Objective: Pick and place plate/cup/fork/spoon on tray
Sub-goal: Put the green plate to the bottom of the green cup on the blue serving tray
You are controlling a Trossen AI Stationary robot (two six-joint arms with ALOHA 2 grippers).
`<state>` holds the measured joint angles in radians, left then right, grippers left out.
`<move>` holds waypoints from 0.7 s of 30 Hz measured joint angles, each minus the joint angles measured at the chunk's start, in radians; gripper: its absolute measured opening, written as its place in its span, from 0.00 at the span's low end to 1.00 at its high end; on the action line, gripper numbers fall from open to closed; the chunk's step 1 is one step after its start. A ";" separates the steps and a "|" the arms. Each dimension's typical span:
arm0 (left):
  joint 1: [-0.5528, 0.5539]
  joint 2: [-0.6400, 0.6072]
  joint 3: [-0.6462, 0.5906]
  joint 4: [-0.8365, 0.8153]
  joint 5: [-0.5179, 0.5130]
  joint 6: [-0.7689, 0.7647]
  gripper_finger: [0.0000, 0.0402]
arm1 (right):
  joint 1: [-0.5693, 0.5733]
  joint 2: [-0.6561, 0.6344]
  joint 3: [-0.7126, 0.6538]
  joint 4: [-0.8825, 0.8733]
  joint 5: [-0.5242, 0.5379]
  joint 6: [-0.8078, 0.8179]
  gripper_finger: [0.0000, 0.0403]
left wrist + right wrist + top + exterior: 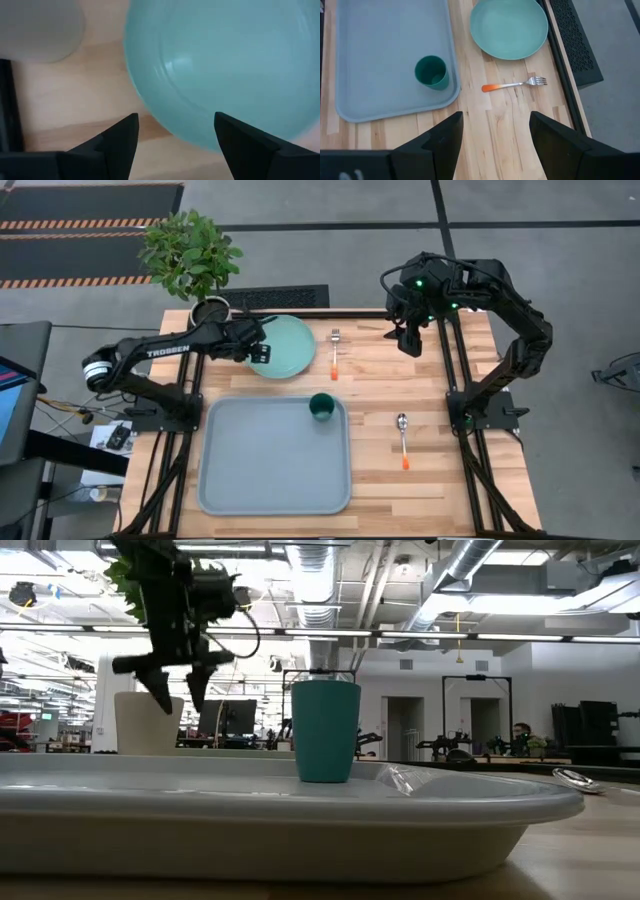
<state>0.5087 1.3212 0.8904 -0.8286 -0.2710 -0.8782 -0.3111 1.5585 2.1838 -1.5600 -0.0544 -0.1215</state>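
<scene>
A pale butcher-block surface (pixel 420 470) carries everything, with a potted plant (pixel 190 255) at its far left corner. The left gripper (pixel 175 137) hovers at the near-left edge of the pale mint-green plate (pixel 282 346), jaws apart with the rim lying just ahead of and between them; I judge it is lining up to pinch that rim, since a flat dish offers no other hold. The plate is round, shallow and glossy, and it lies on the wood just beyond the grey-blue tray (pixel 240 475), not yet on it. The dark teal cup (pixel 322 407) stands upright inside the tray's far right corner, so that item looks done. Right of the plate, well clear of the left jaws, lies the fork (pixel 335 351), tines pointing away, orange tip toward the tray. The spoon (pixel 403 439) rests right of the tray. The right gripper (pixel 495 137) hangs raised over the far right of the wood, jaws apart and empty, apparently waiting.
</scene>
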 joint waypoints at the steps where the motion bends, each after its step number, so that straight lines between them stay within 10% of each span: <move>1: 0.018 0.000 -0.017 0.014 0.000 0.001 0.62 | 0.000 0.000 0.000 0.000 0.000 0.000 0.63; 21: 0.154 0.113 -0.210 0.332 0.121 0.003 0.61 | -0.006 0.000 0.000 0.041 0.000 0.008 0.63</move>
<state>0.6628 1.4345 0.6800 -0.4962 -0.1498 -0.8753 -0.3168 1.5585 2.1838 -1.5194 -0.0544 -0.1131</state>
